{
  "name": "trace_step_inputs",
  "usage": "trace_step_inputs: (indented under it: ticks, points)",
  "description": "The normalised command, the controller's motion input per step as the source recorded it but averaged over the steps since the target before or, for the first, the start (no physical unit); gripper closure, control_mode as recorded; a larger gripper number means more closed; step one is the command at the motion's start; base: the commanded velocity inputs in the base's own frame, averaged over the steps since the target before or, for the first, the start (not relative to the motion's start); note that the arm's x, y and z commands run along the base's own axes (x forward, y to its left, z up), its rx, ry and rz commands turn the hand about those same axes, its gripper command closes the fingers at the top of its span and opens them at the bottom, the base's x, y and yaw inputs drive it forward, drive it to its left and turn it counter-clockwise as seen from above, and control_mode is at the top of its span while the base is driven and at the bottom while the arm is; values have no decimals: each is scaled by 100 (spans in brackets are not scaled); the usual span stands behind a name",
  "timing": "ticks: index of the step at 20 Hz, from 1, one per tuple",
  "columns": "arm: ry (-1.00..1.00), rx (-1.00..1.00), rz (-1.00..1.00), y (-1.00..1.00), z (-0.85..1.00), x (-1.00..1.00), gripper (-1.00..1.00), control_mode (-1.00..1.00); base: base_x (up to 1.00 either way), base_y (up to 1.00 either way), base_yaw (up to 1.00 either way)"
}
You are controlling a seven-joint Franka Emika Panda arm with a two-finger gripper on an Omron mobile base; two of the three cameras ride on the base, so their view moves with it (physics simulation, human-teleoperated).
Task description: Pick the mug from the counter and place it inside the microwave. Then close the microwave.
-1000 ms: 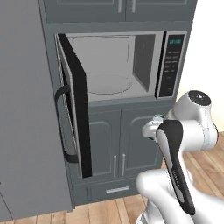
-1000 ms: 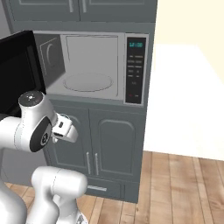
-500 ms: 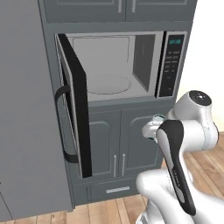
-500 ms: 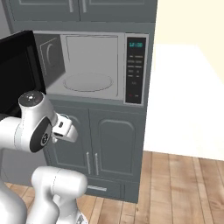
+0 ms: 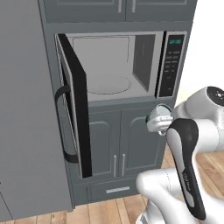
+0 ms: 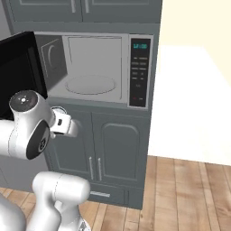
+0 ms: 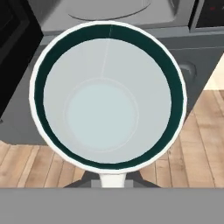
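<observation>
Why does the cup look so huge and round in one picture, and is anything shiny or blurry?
In the hand view the camera sits right above the mug, so its open mouth looms large. In the right base view the microwave door is glossy black, without strong glare. In the left base view the picture looks flat and evenly lit, with soft edges and no hard shadows.

The mug (image 7: 108,97) sits so close to the hand camera that its outer wall is out of sight, and a bit of its handle shows between the gripper's fingertips. From the left base view the mug (image 5: 160,114) pokes out as a rim above the arm. The microwave door (image 6: 18,67) runs off the right base view's left edge.
</observation>
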Motion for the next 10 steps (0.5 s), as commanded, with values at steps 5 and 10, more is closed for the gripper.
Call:
trace_step_inputs:
  ticks: [5, 10]
  points:
    - [-4, 0, 0, 0, 61, 46, 100, -100, 0, 0, 0]
    - [3, -6, -1, 11, 41, 98, 100, -100, 0, 0, 0]
